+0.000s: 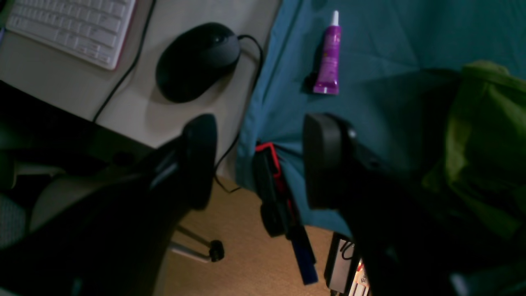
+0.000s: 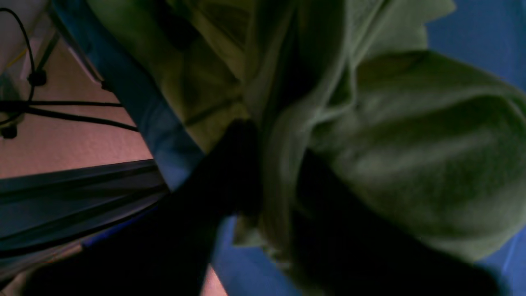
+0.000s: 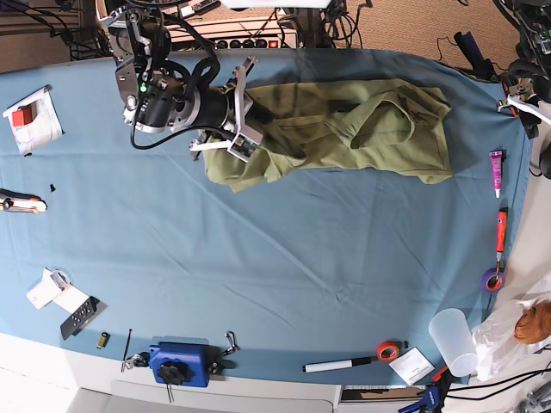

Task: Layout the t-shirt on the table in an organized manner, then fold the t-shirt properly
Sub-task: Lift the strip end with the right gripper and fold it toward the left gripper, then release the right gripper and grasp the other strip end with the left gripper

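Note:
The olive-green t-shirt [image 3: 344, 129] lies crumpled across the far middle of the blue table [image 3: 258, 258]. My right gripper [image 3: 241, 116] sits at the shirt's left end. In the right wrist view its fingers [image 2: 234, 164] stand parted, and a fold of the t-shirt [image 2: 411, 144] runs between them in the right gripper [image 2: 277, 176], near the table's edge [image 2: 164, 123]. My left gripper [image 1: 261, 160] is open and holds nothing. It hovers over the table's corner [image 1: 390, 41], with the t-shirt [image 1: 485, 135] off to its left.
A purple tube [image 1: 328, 57] lies near the left gripper, beside a black mouse [image 1: 197, 59] and white keyboard [image 1: 74, 28]. A red-handled tool [image 3: 500, 232], tape roll [image 3: 492, 280], plastic cup [image 3: 452, 340], marker [image 3: 331, 366] and blue clamp [image 3: 176, 361] line the right and near edges.

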